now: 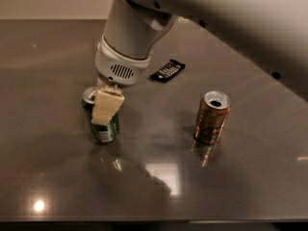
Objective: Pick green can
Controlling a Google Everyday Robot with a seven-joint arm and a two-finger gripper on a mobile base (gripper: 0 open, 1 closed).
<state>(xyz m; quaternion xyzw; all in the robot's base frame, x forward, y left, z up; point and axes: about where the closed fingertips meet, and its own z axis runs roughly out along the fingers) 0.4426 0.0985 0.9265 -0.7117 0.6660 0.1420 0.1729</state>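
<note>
The green can (107, 131), dark green with a silver top, is at the left middle of the dark table (57, 177). My gripper (98, 115) comes down on it from above and is shut on it. One cream finger (107, 107) lies across the can's front, and the other is hidden behind the can. The can's base sits just above its reflection on the table. The brown-gold can (211, 118) stands apart to the right.
A small black packet (167, 71) lies flat behind the cans. My large white arm (216, 8) crosses the upper right of the view. The table's front edge runs along the bottom of the view.
</note>
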